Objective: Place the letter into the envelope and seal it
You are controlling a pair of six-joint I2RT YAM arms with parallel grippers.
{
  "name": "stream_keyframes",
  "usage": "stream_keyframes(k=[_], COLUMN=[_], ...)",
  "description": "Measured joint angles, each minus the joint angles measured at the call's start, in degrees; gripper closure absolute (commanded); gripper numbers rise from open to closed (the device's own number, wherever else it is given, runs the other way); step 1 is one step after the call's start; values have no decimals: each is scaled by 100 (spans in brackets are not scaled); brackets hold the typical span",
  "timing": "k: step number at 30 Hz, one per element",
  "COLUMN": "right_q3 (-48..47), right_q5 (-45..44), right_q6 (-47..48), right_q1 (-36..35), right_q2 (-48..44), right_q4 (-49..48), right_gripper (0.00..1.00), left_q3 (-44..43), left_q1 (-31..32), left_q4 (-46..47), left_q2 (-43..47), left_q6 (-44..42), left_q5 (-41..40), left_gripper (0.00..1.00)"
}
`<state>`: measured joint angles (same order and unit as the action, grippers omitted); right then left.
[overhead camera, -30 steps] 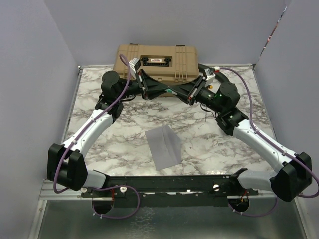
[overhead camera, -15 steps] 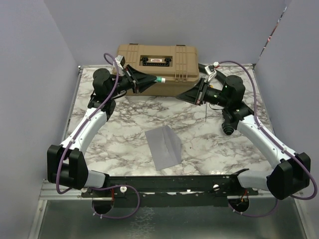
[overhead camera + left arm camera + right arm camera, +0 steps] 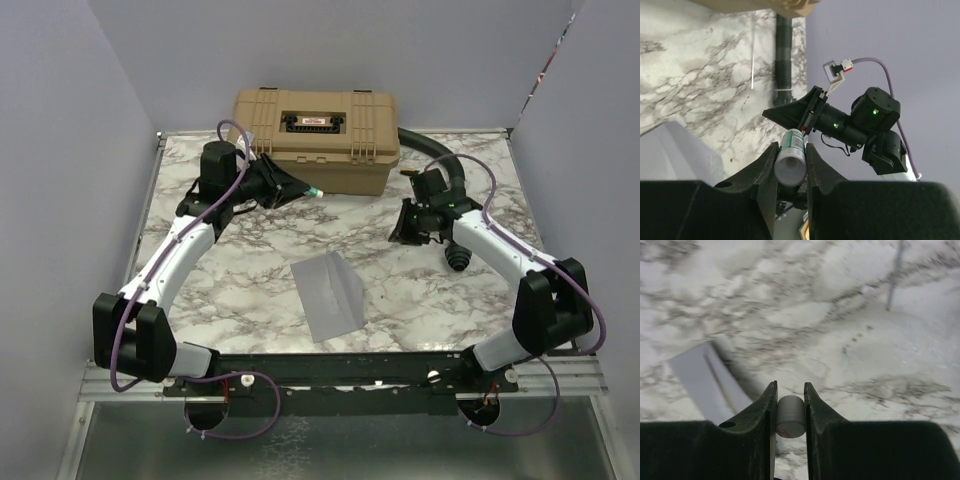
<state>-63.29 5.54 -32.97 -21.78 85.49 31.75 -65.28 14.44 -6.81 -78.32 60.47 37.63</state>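
Status, both arms raised over the counter.

Left gripper: clamped on a small tube with a green-and-white label, probably a glue stick. It is held in the air at about 11 o'clock from the envelope.

Right gripper: clamped on a short grey cylinder, likely the tube's cap. It hangs at about 2 o'clock from the envelope.

Envelope: flat on the counter near its centre, a little toward 6 o'clock. The flap looks partly raised, not pressed down. Tan case at 12 o'clock, lid down.

Letter: no tan sheet visible in any view. I judge it is already inside the envelope, but cannot confirm.

Progress: insertion apparently done. Left to do: glue the flap, fold it over and press it shut. Neither gripper is touching the envelope.
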Motion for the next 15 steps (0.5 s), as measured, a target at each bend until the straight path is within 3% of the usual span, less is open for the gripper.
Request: stream_keyframes(k=[9, 15], right_q3=[437, 509], right_q5=[-940, -1123], right_q6=[-2, -15], right_q1=[4, -2], right_q2=[815, 1102], right_q4=[208, 195], right_gripper=[99, 90], left_q3=[251, 254], left_q1=[452, 555], left_q4=[-291, -313], left_q2=[-79, -212], left_q6=[-376, -485], left_q5=[-168, -205], left_gripper=[100, 100])
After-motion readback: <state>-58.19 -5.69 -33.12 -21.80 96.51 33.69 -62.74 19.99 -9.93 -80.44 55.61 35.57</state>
